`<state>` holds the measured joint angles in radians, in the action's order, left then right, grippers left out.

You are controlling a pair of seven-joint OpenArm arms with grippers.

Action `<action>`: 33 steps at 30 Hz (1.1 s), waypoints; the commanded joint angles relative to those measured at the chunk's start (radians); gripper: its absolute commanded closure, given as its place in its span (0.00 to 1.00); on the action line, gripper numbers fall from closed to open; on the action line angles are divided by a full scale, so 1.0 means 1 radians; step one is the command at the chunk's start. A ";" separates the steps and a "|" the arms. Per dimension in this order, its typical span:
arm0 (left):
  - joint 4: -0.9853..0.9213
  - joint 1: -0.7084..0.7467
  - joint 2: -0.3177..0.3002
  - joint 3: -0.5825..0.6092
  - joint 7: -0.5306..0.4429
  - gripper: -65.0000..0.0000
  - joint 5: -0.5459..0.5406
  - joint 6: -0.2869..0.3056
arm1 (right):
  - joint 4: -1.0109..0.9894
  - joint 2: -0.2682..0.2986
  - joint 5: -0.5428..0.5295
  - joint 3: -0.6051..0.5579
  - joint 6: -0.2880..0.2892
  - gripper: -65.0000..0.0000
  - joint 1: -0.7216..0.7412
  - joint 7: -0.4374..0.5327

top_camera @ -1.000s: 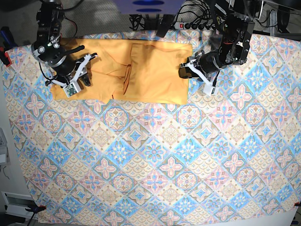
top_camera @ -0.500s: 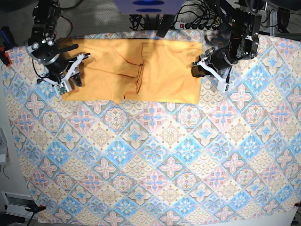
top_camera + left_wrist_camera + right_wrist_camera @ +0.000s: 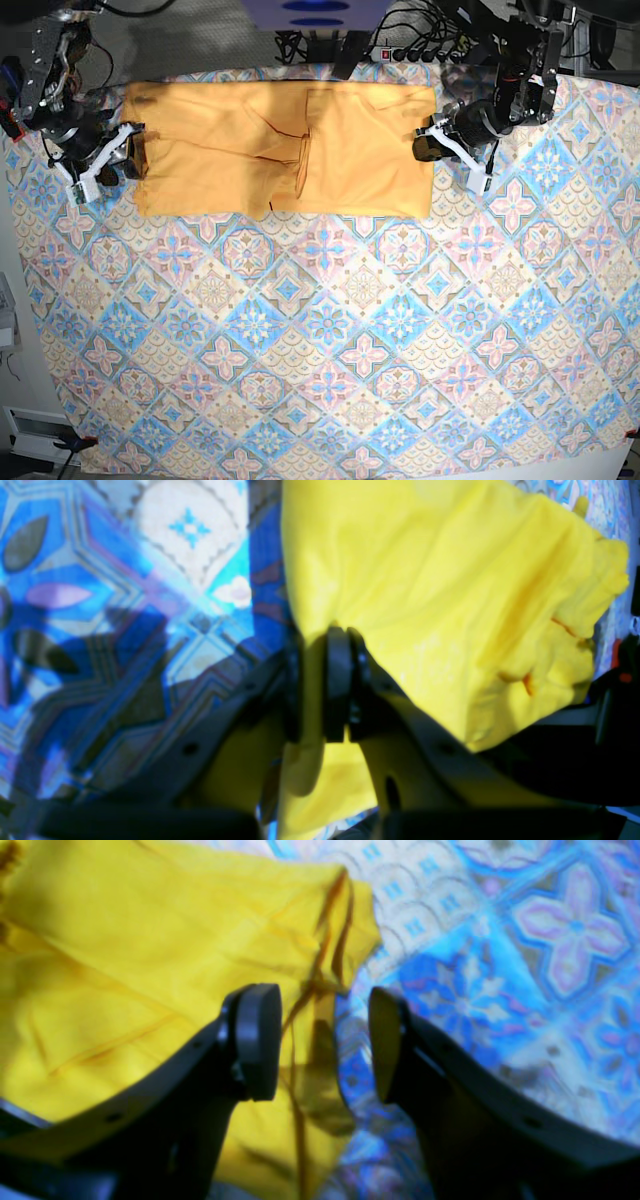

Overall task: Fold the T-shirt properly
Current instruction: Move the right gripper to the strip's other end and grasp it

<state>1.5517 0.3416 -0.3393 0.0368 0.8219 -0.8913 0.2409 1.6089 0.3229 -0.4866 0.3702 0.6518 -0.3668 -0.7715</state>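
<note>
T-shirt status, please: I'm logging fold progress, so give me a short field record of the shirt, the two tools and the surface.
shirt: T-shirt lies stretched sideways at the far edge, creased near its middle
left tool: left tool shut on the shirt's edge
right tool: right tool open, jaws astride the shirt's edge, not pinching
surface: patterned tablecloth
fold: not yet finished
</note>
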 commanded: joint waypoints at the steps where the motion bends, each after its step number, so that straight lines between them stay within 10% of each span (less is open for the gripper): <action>1: 0.017 -0.005 -0.011 -0.005 -0.013 0.93 -0.007 0.008 | -0.023 0.034 -0.047 0.008 0.007 0.57 0.012 0.010; 9: 0.016 -0.006 -0.011 -0.005 -0.013 0.93 -0.007 0.008 | -0.160 0.109 -0.212 -0.003 0.015 0.57 0.027 0.005; 33: 0.011 -0.009 -0.008 -0.005 -0.013 0.93 -0.002 0.008 | -0.276 0.101 -0.215 -0.133 0.046 0.36 0.117 0.005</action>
<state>1.5505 0.3370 -0.3382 0.0368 0.8223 -0.8864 0.2405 1.3216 0.4046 -0.6857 0.2306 0.6880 -0.2523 -0.7822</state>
